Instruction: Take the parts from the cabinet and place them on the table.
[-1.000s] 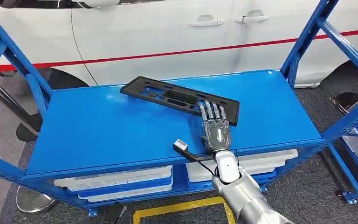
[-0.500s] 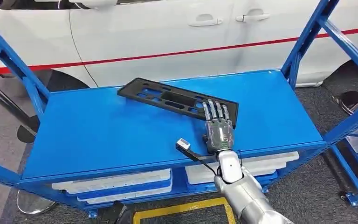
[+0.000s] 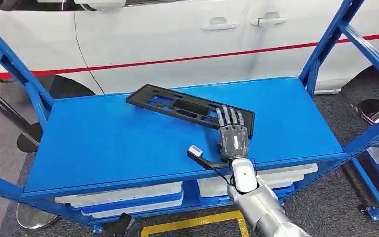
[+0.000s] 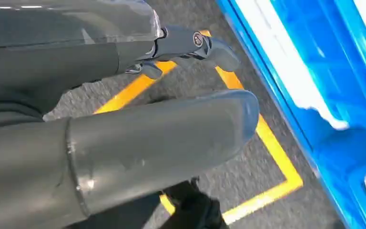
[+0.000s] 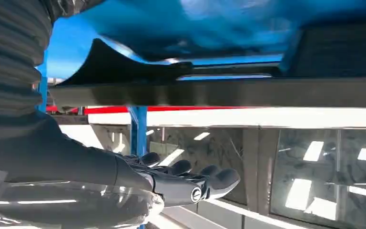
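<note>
R hand (image 3: 233, 138) is raised above the blue shelf top (image 3: 103, 143), fingers tilted up, straight & slightly apart, holding nothing; fingertips (image 3: 228, 114) overlap the near end of the black part (image 3: 187, 106), contact hard to confirm. L hand (image 4: 124, 148) is open & empty in its wrist view. White trays (image 3: 123, 193) sit on the shelf below, contents hidden. Beyond the rack, a white car (image 3: 187, 34) w/ red stripe, roof cut off.
</note>
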Available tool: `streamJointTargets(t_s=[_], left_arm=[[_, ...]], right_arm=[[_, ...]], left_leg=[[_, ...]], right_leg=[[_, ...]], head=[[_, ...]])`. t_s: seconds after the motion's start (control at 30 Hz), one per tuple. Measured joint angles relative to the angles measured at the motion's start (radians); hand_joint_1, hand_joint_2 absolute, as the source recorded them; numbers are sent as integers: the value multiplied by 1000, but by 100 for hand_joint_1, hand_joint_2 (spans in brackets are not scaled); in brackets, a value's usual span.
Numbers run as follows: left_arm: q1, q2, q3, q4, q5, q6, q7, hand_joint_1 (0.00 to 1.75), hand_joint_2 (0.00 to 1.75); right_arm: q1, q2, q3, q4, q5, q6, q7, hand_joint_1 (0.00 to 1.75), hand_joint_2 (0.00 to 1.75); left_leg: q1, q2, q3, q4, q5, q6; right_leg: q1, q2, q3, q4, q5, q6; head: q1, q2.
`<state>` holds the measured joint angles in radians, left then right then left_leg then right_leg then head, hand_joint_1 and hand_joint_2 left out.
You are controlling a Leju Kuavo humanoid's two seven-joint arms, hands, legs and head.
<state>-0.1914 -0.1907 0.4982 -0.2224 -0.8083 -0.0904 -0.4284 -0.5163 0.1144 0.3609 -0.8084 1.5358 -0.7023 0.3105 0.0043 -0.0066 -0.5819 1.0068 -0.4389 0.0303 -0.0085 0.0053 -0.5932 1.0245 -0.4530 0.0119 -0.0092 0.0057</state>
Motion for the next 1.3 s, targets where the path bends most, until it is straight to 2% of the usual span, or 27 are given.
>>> streamJointTargets(t_s=[0.03, 0.07, 0.13, 0.17, 0.2, 0.23, 0.27, 0.33, 0.37, 0.47, 0.57, 0.6, 0.67, 0.7, 0.73, 0.77, 0.83, 0.87, 0.9, 1.0, 1.03, 1.07, 1.17, 1.2, 1.23, 1.27, 1.3], left_arm=[[0, -3, 0, 0, 0, 3, -2, 0, 0], [0, -7, 0, 0, 0, 4, -2, 0, 0], [-1, -11, -1, 0, -1, 9, -3, 0, 0], [1, -11, -2, 0, -2, 11, -3, 0, 0], [3, -11, -3, 0, -2, 11, -3, 0, 0], [6, -11, -5, 0, -2, 13, -4, 0, 0], [9, -11, -6, 0, -2, 13, -4, 0, 0], [9, -15, -7, 0, -2, 14, -5, 0, 0], [8, -15, -7, 0, -2, 14, -5, 0, 0], [3, -15, -7, 0, -1, 14, 1, 0, 0], [-1, -13, -7, 0, -1, 10, 8, 0, 0], [-4, -12, -7, 0, -1, 9, 8, 0, 0], [-5, -12, -7, 0, 0, 9, 9, 0, 0], [-3, -10, -7, 0, 0, 10, 10, 0, 0], [-2, -9, -7, 0, -1, 10, 10, 0, 0], [-2, -8, -7, 0, -1, 10, 10, 0, 0], [-5, -8, -7, 0, -1, 10, 11, 0, 0], [-6, -8, -7, 0, -1, 10, 12, 0, 0], [-9, -8, -7, 0, -1, 11, 13, 0, 0], [-8, -8, -7, 0, -1, 14, 16, 0, 0], [-7, -9, -7, 0, 0, 16, 16, 0, 0], [-6, -13, -8, 0, 1, 18, 16, 0, 0], [-7, -18, -8, 0, 2, 20, 16, 0, 0], [-5, -18, -8, 0, 2, 18, 16, 0, 0], [-4, -18, -8, 0, 2, 14, 14, 0, 0], [-3, -19, -8, 0, 2, 11, 12, 0, 0], [-1, -20, -8, 0, 2, 10, 9, 0, 0]], right_arm=[[0, -5, -1, 0, 0, 0, 3, 0, 175], [-2, -6, -1, -1, 0, 0, 3, 0, 175], [0, -12, -3, 0, 0, 0, 5, 0, 175], [3, -13, -3, 1, 0, 0, 4, 0, 175], [6, -14, -3, 1, 0, 0, 3, 0, 175], [7, -17, -5, 1, 0, 0, 3, 0, 175], [5, -18, -5, 1, 0, 0, 3, 0, 175], [4, -19, -6, 1, 0, 0, 3, 0, 175], [3, -20, -6, 1, 0, 0, 3, 0, 175], [0, -20, -6, -1, 0, -1, 2, 0, 175], [-9, -19, -6, -1, 0, -1, 4, 0, 175], [-10, -19, -7, 0, 0, -1, 5, 0, 175], [-9, -19, -7, 1, 0, 0, 7, 0, 175], [-9, -19, -6, 1, 0, 0, 7, 0, 175], [-9, -19, -6, 2, 0, 0, 8, 0, 175], [-9, -19, -7, 3, 0, 0, 8, 0, 175], [-9, -20, -7, 4, 0, 0, 8, 0, 175], [-9, -20, -7, 4, 0, 0, 9, 0, 175], [-9, -20, -7, 5, 0, 1, 11, 0, 175], [-9, -21, -9, 5, 0, 0, 13, 0, 175], [-9, -21, -9, 5, 0, 0, 14, 0, 175], [-6, -24, -10, 5, 0, 0, 14, 0, 175], [-2, -29, -12, 5, 0, 0, 17, 0, 175], [3, -30, -12, 6, 0, 0, 17, 0, 175], [3, -30, -12, 6, 0, 0, 16, 0, 175], [3, -31, -13, 6, 0, 0, 16, 0, 175], [3, -31, -13, 6, 0, 0, 16, 0, 175]], left_leg=[[4, 3, 7, -10, 6, 6], [3, 2, 9, -13, 7, 11], [2, 3, 8, -12, 0, 21], [1, 3, 8, -12, -2, 23], [1, 2, 9, -11, -4, 22], [1, 2, 13, -10, -7, 20], [2, 1, 19, -8, -12, 18], [3, 1, 32, 1, -24, 10], [-3, -1, 29, 7, -32, 2], [-3, -1, 31, 7, -36, -11], [0, 3, 35, 24, -56, -29], [0, 3, 10, 75, -86, -33], [2, 3, -85, 251, -159, -38], [2, 3, -121, 314, -173, -39], [2, 3, -139, 334, -161, -39], [2, 3, -131, 301, -124, -36], [1, 3, -57, 131, -21, -25], [0, 3, -22, 48, 12, -17], [-7, 2, -11, 20, -3, -14], [-11, 0, -12, 16, -5, -4], [-4, 0, -4, 0, 3, 6], [-2, 4, 2, -9, 9, 10], [-2, 4, 3, -11, 8, 23], [-2, 4, 3, -11, 7, 23], [-2, 3, 4, -10, -1, 23], [-1, 3, 8, -9, -4, 22], [0, 3, 15, -7, -11, 19]], right_leg=[[-5, -2, -1, 15, -9, 4], [-3, -2, -19, 49, -34, 5], [-4, -2, -99, 204, -109, 8], [-5, -2, -139, 274, -130, 10], [-6, -2, -164, 312, -129, 12], [-7, -2, -161, 295, -102, 13], [-8, -3, -135, 235, -57, 13], [-11, -5, -47, 56, 37, 11], [-7, -4, -30, 29, 18, 9], [-1, 0, -31, 20, 10, -8], [-10, -3, -15, 10, 7, -26], [-10, -5, -13, 10, 5, -31], [-8, -5, -14, 11, 3, -34], [-7, -5, -13, 11, 1, -36], [-6, -4, -11, 11, 0, -36], [-6, -3, -8, 11, -2, -36], [-5, -2, 2, 11, -6, -32], [-5, -2, 4, 11, -8, -31], [1, -1, 2, 14, -12, -25], [-4, 0, -1, 8, -7, -10], [1, 0, 0, 8, -9, -1], [-2, -2, -2, 24, -20, 2], [-5, -2, -104, 225, -125, 7], [-6, -2, -139, 287, -142, 9], [-6, -2, -156, 307, -133, 10], [-7, -3, -150, 287, -105, 11], [-9, -3, -119, 220, -55, 11]], head=[[1, 0], [1, 0], [1, 0], [1, 0], [1, 0], [1, 0], [1, 0], [1, 0], [1, 0], [0, 0], [1, 0], [0, 0], [0, 0], [0, 0], [0, 0], [0, 0], [0, 0], [0, 0], [0, 0], [0, 0], [0, 0], [0, 0], [2, 0], [2, 0], [1, 0], [2, 0], [1, 0]])
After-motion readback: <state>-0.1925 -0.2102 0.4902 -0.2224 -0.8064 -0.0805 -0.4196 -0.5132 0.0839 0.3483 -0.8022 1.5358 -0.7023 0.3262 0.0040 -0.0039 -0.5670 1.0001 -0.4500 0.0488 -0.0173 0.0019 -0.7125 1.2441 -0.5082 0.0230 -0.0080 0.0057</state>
